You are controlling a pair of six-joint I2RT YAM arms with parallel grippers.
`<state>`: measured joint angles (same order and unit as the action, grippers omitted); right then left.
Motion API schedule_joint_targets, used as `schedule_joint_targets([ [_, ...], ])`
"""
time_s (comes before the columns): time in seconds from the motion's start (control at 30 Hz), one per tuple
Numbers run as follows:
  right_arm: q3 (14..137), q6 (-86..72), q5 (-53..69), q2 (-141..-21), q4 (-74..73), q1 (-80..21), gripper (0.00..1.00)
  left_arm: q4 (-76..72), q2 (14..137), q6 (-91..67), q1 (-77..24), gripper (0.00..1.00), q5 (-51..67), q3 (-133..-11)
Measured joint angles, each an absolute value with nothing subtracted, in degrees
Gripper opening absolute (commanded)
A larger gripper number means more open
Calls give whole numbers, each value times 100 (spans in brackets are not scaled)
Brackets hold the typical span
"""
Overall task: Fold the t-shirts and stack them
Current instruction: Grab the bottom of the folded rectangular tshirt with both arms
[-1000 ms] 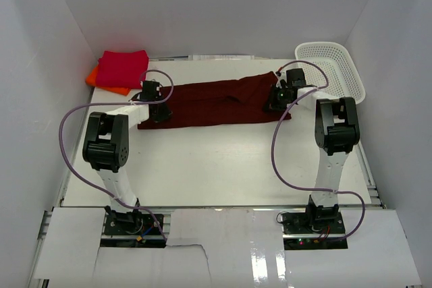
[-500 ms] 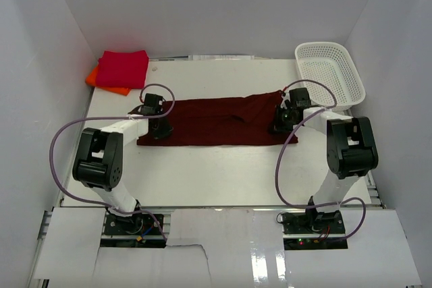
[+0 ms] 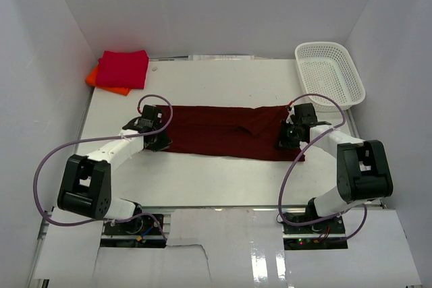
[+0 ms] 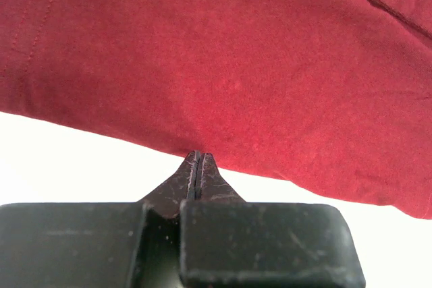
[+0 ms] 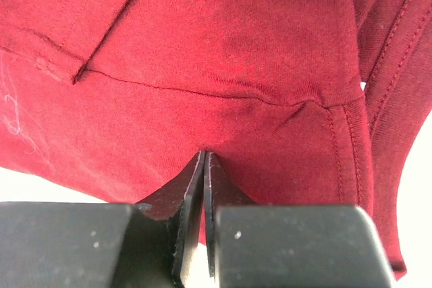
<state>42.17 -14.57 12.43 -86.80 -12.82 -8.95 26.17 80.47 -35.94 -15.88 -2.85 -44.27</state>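
Orange shirt (image 3: pixel 101 81) mostly hidden under red shirt (image 3: pixel 123 69). Maroon shirt (image 3: pixel 223 129) stretched between left pincer (image 4: pixel 196 160) and right pincer (image 5: pixel 204 161), each shut and empty, pressing on top of it.

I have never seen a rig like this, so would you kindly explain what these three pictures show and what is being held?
This is a robot with two arms bolted at the near edge of a white table. The wide picture comes from a fixed camera above and behind them; the two close-ups come from cameras on the wrists, showing each arm's own fingers. A maroon shirt lies spread across the table. The left gripper and the right gripper are each shut and empty, pressing on top of it, one near each end. At the far left a folded red shirt lies on an orange shirt; a white basket sits far right.
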Motion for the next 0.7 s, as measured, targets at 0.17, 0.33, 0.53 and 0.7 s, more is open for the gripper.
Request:
schedule_joint_targets([
  [0.17,4292,-1404,1087,-8549,-1509,-947,46,2720,8018,-3625,-1662,0,-279,-4525],
  [0.33,4633,-1205,965,-8479,-1841,-1133,53,2663,8219,-3535,-2204,0,-228,-5332],
  [0.53,5212,-967,864,-8479,-1916,-1922,53,2025,9078,-3354,-3361,0,12,-6187],
  [0.7,5306,-827,786,-8582,-1920,-2416,52,1568,9953,-3330,-4027,0,353,-6477],
])
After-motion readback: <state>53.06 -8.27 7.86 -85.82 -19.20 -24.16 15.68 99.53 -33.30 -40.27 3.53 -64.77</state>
